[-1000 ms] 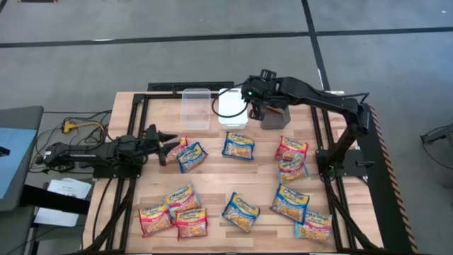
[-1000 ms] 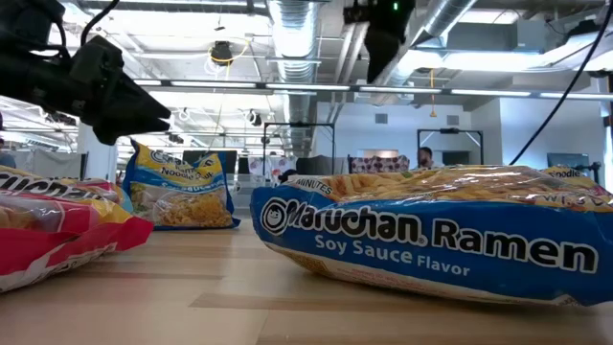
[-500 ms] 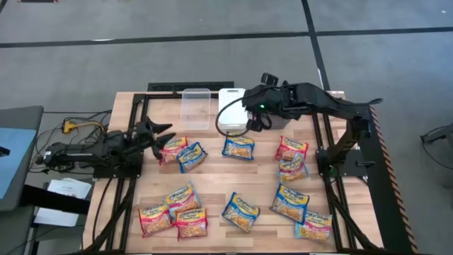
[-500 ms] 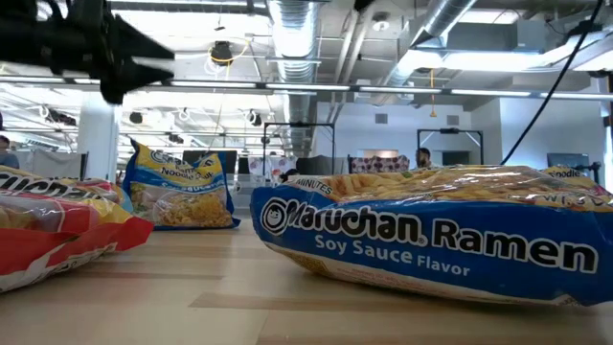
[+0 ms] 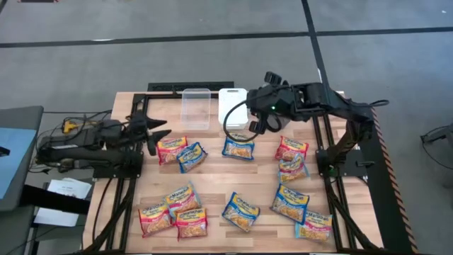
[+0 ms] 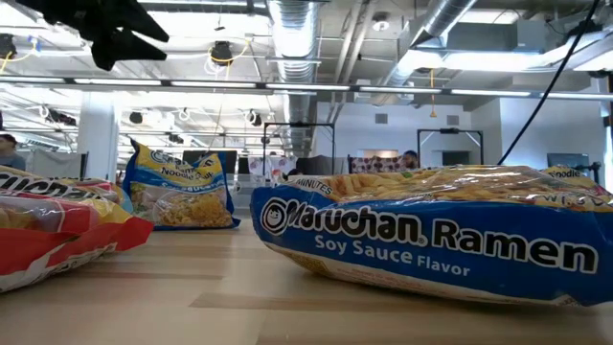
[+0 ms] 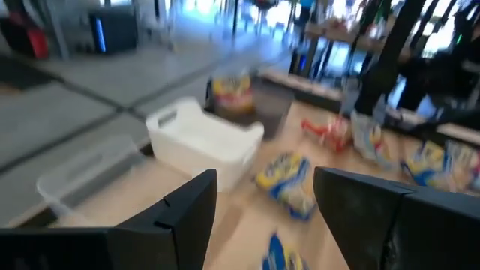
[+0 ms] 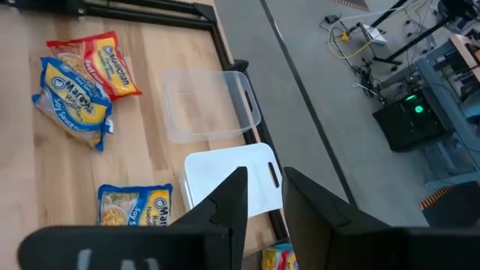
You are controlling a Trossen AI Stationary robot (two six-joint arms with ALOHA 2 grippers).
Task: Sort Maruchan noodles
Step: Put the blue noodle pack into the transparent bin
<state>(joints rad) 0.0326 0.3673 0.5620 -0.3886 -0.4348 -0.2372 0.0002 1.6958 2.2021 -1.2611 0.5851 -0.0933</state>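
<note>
Start at your left hand (image 5: 157, 129): it hangs above the table (image 5: 212, 177) at the left edge, fingers about half open and holding nothing. Just beyond its fingertips lie a red-trimmed packet (image 5: 170, 149) and a blue-trimmed packet (image 5: 191, 156), the two touching or overlapping. That overlap is your first risk: close on one and you may drag or lift the other, and the crinkly film could slip from the fingers. Nearer your side of that hand, a cluster of three packets (image 5: 173, 210) sits bunched together with the same hazard. Moving rightward, the clear bin (image 5: 196, 108) and the white bin (image 5: 232, 106) stand side by side at the far edge, and a blue packet (image 5: 238, 146) lies just on your side of the white bin. Your right hand (image 5: 256, 125) hovers beside the white bin's near corner, almost over that blue packet; its fingers stand partly apart with nothing between them in the wrist view. Drop it carelessly and it could clip the bin wall and shove the bin. To the right of that hand, more noodle packets (image 5: 291, 157) run down the table, some stacked. None of the noodles on the table are sorted yet, so mixing flavours in one bin is the lasting danger.
</note>
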